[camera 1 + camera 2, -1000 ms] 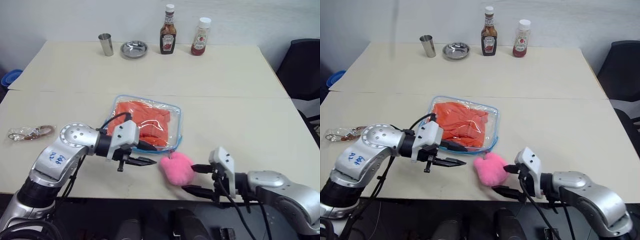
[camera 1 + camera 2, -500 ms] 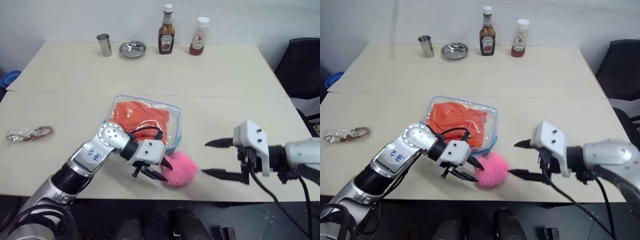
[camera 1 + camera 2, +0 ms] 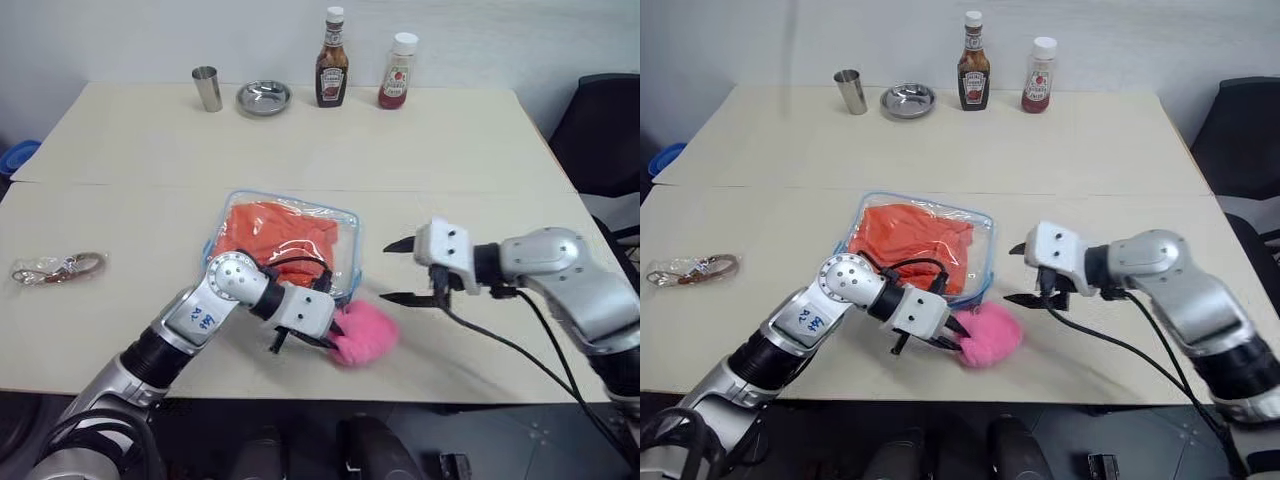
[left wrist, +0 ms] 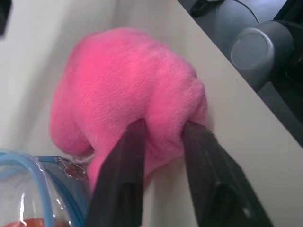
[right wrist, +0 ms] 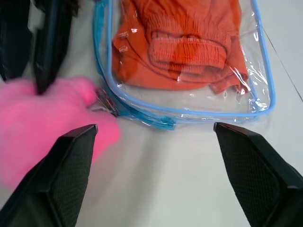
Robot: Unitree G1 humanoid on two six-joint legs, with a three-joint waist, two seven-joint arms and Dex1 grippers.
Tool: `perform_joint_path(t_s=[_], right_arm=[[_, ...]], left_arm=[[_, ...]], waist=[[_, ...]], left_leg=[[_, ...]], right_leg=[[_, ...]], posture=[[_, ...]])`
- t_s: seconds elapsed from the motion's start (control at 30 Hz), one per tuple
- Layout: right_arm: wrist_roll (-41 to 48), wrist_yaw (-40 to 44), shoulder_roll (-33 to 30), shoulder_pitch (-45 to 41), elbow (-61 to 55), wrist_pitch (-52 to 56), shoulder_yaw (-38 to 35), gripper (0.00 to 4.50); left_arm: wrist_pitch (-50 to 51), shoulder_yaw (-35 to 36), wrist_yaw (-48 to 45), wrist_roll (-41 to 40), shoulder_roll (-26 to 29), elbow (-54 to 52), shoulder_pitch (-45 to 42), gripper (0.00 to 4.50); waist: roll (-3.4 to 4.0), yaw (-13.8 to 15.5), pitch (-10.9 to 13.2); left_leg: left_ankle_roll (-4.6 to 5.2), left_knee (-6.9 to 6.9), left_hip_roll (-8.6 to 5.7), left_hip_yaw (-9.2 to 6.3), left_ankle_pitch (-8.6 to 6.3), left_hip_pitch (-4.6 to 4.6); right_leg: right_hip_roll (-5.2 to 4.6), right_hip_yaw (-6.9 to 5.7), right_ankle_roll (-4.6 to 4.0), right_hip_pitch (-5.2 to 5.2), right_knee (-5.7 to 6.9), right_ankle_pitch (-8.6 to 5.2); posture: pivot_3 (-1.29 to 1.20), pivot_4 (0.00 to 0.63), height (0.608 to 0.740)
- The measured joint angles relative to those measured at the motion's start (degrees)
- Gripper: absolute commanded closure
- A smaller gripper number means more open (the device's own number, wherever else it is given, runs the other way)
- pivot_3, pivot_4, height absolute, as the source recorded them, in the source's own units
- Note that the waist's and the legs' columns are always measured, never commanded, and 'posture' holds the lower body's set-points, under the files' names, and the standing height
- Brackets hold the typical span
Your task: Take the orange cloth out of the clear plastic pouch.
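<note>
Orange cloth (image 3: 285,233): soft, light, bunched inside pouch (image 3: 345,232) at table centre | pouch: slick, crinkly; hold blue trim | left gripper (image 4: 161,137) pinches pink toy (image 3: 362,334) at pouch's 5 o'clock | right gripper (image 3: 402,271) wide, empty, 3 o'clock.

No readable txt, blue handwritten marks on left arm's silver housing (image 3: 203,318) lower left of frame, illegible, labels on 2 sauce bottles (image 3: 331,75) at top centre too small to read
</note>
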Motion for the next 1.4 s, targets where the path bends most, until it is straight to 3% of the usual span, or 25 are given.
perform_joint_path(t_s=[0.23,0.27,0.33,0.67,0.9,1.17,1.4], right_arm=[[-13.5,1.2,7.7,-5.7,14.9,-23.0,5.5,0.39],[-14.0,1.3,8.7,-6.0,16.3,-25.0,5.6,0.57],[-14.7,2.0,10.6,-6.1,18.6,-28.7,5.6,1.03],[-15.2,5.9,12.1,-6.1,21.5,-35.4,5.7,4.45],[-16.5,6.2,12.5,-6.1,24.4,-37.8,5.7,4.45],[-16.8,7.5,11.9,-7.9,30.0,-42.4,4.5,4.45],[-16.8,7.9,10.8,-8.3,33.1,-45.4,4.2,4.45]], left_arm=[[6.0,2.9,0.3,-1.0,3.1,-6.0,3.2,4.47],[7.0,3.2,0.6,-1.0,3.2,-7.0,3.6,4.49],[9.0,4.0,1.3,-1.4,3.3,-9.0,4.3,4.50],[14.3,4.6,4.5,-2.2,3.3,-13.9,6.1,4.50],[19.3,9.0,7.2,-4.8,4.6,-16.9,10.6,4.50],[30.2,25.9,12.3,-13.7,9.2,-22.8,22.8,4.50],[33.4,36.6,17.0,-17.9,10.6,-23.7,30.7,4.50]], waist=[[0.01,0.0,0.0],[0.01,0.0,0.0],[0.01,0.0,0.0],[0.01,-0.1,0.0],[0.01,-0.3,0.0],[0.03,-0.5,0.0],[0.03,-0.3,0.0]], left_leg=[[-0.02,0.01,-0.01,0.00,0.01,0.00],[-0.02,0.02,0.00,-0.01,0.01,0.00],[-0.02,0.02,0.00,0.00,0.01,-0.01],[-0.04,0.03,0.00,-0.01,0.02,0.02],[-0.05,0.03,0.01,-0.01,0.03,0.03],[-0.05,0.03,0.02,-0.03,0.02,0.04],[-0.03,0.03,0.01,-0.04,0.01,0.04]], right_leg=[[-0.04,-0.02,0.00,0.00,0.01,0.00],[-0.04,-0.02,0.00,0.00,0.01,0.00],[-0.04,-0.02,0.00,-0.01,0.02,0.00],[-0.02,-0.03,0.00,0.00,0.09,0.00],[-0.03,-0.03,0.00,0.00,0.11,0.00],[-0.03,-0.05,-0.01,0.00,0.10,-0.01],[-0.05,-0.07,-0.01,0.04,0.06,-0.01]], posture=[[0.00,0.150,0.740],[0.00,0.150,0.740],[0.00,0.150,0.740],[0.00,0.150,0.740],[0.00,0.150,0.740],[0.00,0.150,0.740],[0.00,0.150,0.740]])
